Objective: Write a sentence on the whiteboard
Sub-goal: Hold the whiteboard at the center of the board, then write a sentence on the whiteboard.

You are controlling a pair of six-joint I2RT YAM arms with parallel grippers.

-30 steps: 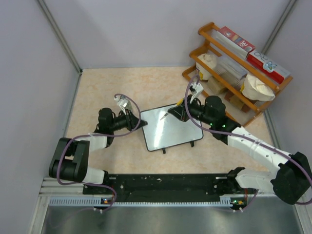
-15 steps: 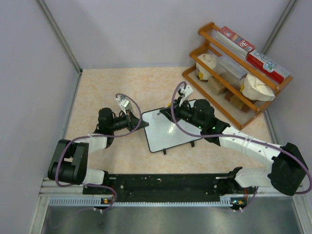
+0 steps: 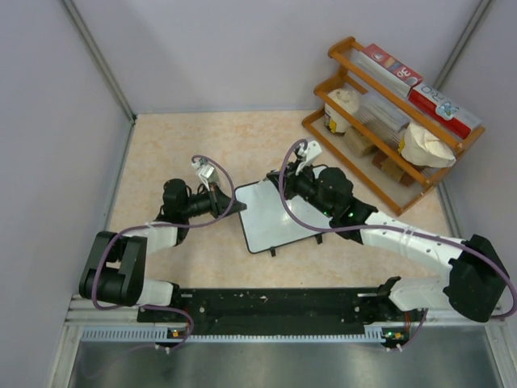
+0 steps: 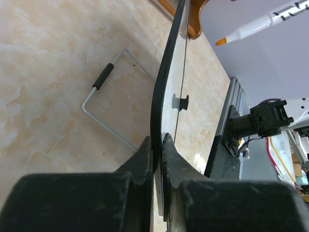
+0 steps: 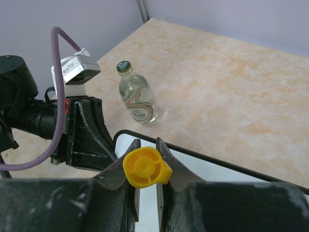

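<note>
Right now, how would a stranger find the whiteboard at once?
Look at the middle of the beige table, left of the wooden rack. The whiteboard is the glossy white, black-framed panel, one edge clamped by the left gripper; nothing nearby is flat and white.

You'll see the whiteboard (image 3: 271,220) as glossy white inside a thin black frame, on a table (image 3: 178,145) of beige marbling with paler veins. The marker (image 4: 263,21) has a white barrel with dark print and an orange tip; from the right wrist view its rear end shows bright yellow. The left pincer (image 4: 158,143) and right pincer (image 5: 146,150) are black. The bottle (image 5: 137,99) is clear with a green cap, the cable (image 5: 60,123) purple, the rack (image 3: 346,44) orange-brown wood.
</note>
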